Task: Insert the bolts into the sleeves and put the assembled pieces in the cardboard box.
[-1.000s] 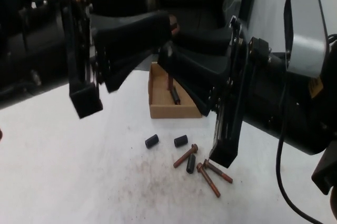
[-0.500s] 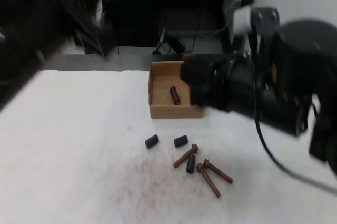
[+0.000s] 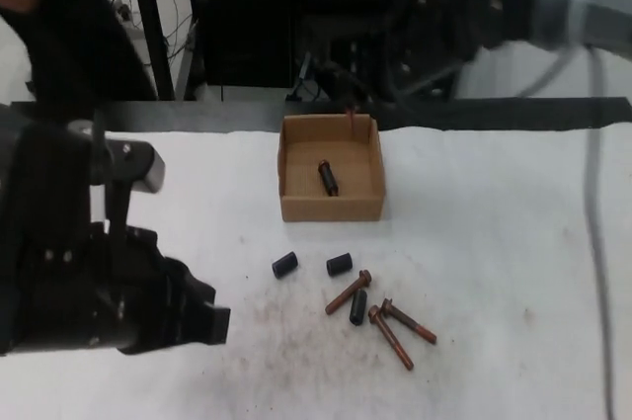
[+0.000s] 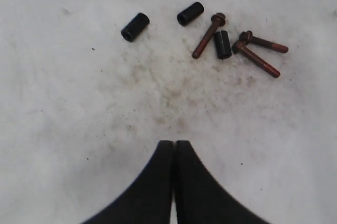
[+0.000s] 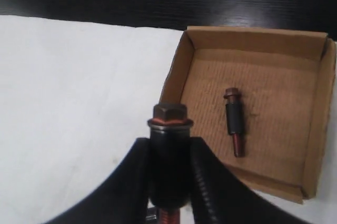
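Copper-coloured hex-head bolts (image 4: 208,29), three of them, lie loose on the white bench cover (image 3: 494,242) among three short black cylindrical sleeves (image 4: 135,27), near the open brown cardboard box (image 3: 331,210). One assembled bolt-in-sleeve piece (image 5: 234,121) lies inside the box. A second assembled piece (image 5: 169,121) is pinched by its sleeve between the right gripper's (image 5: 169,147) fingers, seemingly near the box's far wall. The left gripper (image 4: 174,145), fingers pressed together on nothing, hangs over the bench near the loose parts.
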